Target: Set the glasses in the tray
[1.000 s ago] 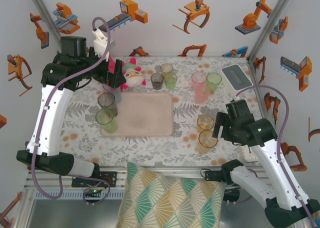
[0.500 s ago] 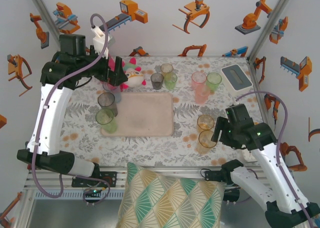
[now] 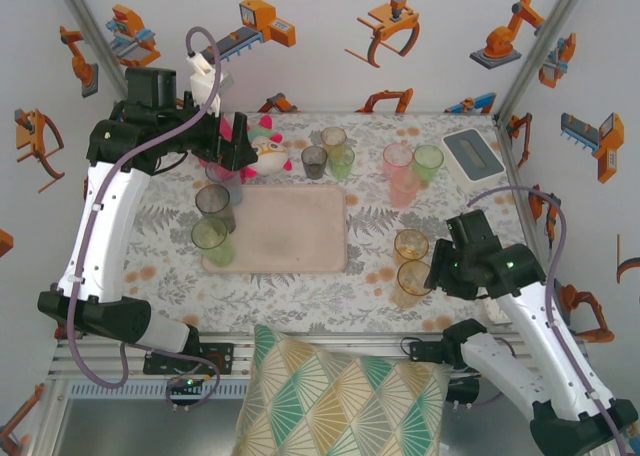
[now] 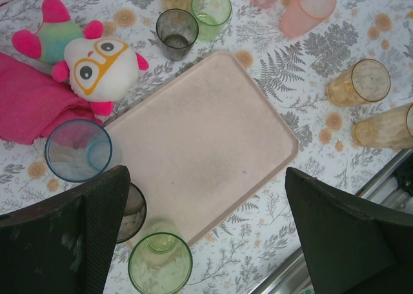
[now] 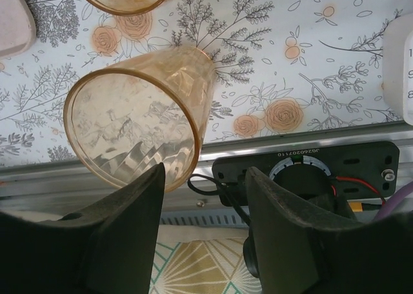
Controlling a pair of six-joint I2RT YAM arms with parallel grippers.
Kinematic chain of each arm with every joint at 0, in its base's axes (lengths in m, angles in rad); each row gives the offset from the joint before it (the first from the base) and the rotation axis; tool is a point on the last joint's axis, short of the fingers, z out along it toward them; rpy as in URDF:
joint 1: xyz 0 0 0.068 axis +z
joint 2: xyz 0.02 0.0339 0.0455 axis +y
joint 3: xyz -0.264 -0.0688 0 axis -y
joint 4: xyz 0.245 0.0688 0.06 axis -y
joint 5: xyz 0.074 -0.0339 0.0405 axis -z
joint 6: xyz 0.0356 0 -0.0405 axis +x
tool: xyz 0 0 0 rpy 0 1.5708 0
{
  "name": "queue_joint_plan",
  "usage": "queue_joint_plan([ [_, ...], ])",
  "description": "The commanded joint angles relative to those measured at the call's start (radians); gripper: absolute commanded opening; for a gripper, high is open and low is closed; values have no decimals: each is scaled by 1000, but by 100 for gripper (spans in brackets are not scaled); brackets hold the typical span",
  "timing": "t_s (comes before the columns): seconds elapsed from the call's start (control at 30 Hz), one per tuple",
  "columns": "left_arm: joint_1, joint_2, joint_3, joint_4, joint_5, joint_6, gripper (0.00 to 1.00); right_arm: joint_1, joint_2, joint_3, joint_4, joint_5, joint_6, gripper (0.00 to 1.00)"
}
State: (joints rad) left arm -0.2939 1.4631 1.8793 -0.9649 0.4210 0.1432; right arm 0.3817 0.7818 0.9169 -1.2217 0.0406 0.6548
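About eleven tumblers (image 3: 313, 162), perhaps more, surround one tray (image 3: 290, 228).

Right gripper (image 3: 436, 264): fingers now stand closer together than in both earlier top views, the spacing having narrowed at each step, though a gap remains between them. Its body has shifted towards the near edge of the table and slightly to the left. The right arm's purple cable (image 3: 562, 241) has moved left along with it. Left gripper (image 3: 236, 154): displaced slightly to the right since the first picture, fingers equally wide apart. The left arm's lower black joint (image 3: 110, 319) has also shifted slightly to the right.
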Motion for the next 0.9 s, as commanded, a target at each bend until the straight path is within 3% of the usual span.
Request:
queue_joint_plan([
  [0.0, -2, 1, 18, 1, 25, -12, 98, -3, 21, -15, 16, -10, 4, 49],
  [0.87, -3, 19, 19, 7, 32, -16, 99, 0, 114, -9, 79, 64, 18, 38],
])
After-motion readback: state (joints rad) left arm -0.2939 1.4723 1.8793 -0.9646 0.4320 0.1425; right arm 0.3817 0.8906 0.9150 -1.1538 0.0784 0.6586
